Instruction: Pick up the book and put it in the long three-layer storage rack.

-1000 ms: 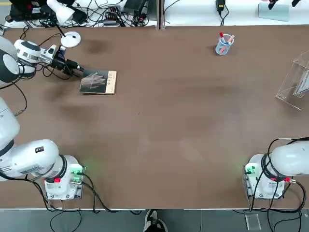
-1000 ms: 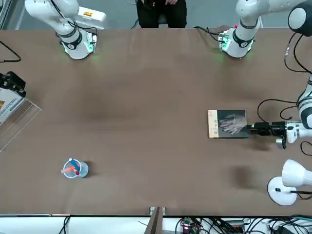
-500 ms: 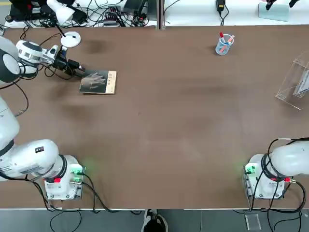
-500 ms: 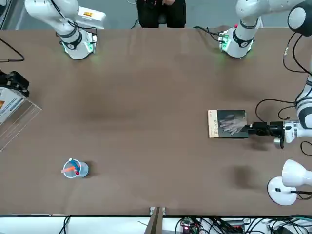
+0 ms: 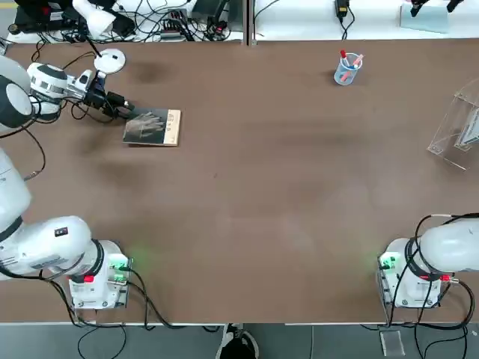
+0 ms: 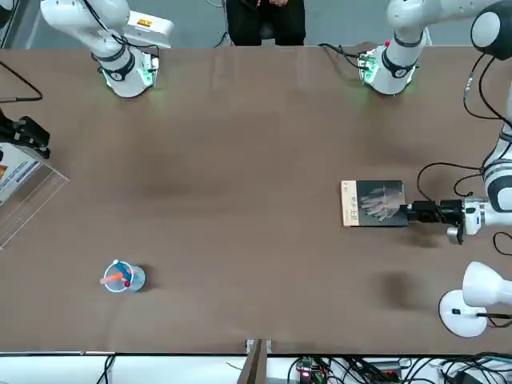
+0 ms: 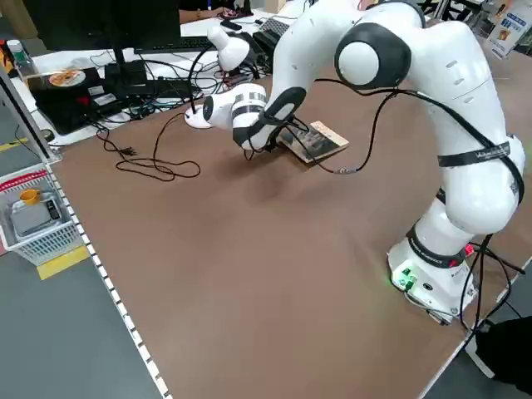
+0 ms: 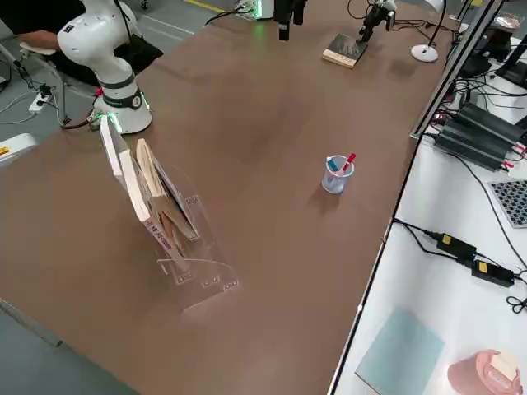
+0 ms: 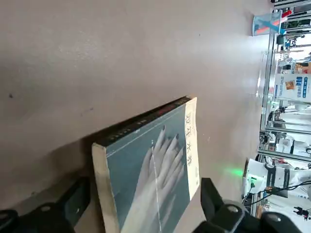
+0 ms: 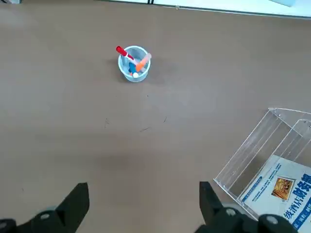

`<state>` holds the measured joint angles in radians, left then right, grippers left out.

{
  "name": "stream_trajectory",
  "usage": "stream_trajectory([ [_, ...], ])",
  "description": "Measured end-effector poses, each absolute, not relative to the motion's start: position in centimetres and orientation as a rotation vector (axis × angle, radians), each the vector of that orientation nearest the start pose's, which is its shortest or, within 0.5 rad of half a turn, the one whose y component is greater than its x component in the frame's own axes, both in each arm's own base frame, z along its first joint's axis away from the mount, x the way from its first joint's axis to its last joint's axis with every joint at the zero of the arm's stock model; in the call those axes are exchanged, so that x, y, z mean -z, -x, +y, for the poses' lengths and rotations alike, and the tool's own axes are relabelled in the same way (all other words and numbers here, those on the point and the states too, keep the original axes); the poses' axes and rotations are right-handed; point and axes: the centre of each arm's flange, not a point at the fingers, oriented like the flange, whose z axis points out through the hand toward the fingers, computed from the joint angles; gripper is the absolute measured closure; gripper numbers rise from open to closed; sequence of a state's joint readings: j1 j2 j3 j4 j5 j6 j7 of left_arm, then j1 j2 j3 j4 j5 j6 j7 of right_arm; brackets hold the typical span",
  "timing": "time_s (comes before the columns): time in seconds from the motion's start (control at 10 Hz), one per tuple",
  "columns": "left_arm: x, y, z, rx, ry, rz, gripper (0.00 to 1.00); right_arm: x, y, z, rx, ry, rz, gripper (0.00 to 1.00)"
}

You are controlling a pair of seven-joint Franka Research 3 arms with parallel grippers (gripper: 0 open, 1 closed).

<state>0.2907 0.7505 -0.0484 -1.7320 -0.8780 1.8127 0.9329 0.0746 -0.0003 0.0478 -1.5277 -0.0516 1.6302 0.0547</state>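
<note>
The book (image 5: 153, 127) lies flat on the brown table at the far left, dark cover with a pale hand up, tan strip away from the arm. My left gripper (image 5: 124, 111) is low at its left edge, open, one finger on each side of the book's corner (image 9: 146, 184) in the left wrist view. In the front view the book (image 6: 374, 203) meets that gripper (image 6: 412, 212). The long three-layer storage rack (image 5: 455, 127) of clear acrylic stands at the far right with printed booklets in it (image 8: 160, 210). My right gripper (image 6: 27, 134) hovers open above the rack (image 10: 257, 160).
A clear pen cup (image 5: 346, 69) with red and orange pens stands at the back right. A white desk lamp (image 5: 110, 60) stands just behind the left gripper, with cables along the back edge. A person (image 6: 264, 16) sits behind the arms' bases.
The left gripper has crept a little closer onto the book's edge. The right gripper has shifted slightly above the rack. The book has not moved.
</note>
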Motion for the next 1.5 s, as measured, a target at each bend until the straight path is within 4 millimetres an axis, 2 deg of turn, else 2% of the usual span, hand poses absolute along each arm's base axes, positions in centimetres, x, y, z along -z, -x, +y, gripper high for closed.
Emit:
stream_trajectory([
  [1.0,-12.6,-59.8,7.7,0.085,-2.121,-0.172,0.02,-65.1,-55.8,6.3,0.175,3.177,-0.108,0.00],
  [1.1,-12.5,-59.8,7.7,0.080,-2.118,-0.175,0.07,-65.1,-55.8,6.3,0.175,3.177,-0.108,0.00],
  [1.2,-12.4,-59.8,7.6,0.077,-2.115,-0.178,0.07,-65.1,-55.8,6.3,0.175,3.177,-0.108,0.00],
  [1.4,-12.2,-59.7,7.6,0.071,-2.110,-0.184,0.19,-65.1,-55.8,6.3,0.175,3.177,-0.108,0.00],
  [1.5,-12.1,-59.7,7.6,0.067,-2.108,-0.186,0.19,-65.1,-55.8,6.3,0.175,3.177,-0.108,0.00],
])
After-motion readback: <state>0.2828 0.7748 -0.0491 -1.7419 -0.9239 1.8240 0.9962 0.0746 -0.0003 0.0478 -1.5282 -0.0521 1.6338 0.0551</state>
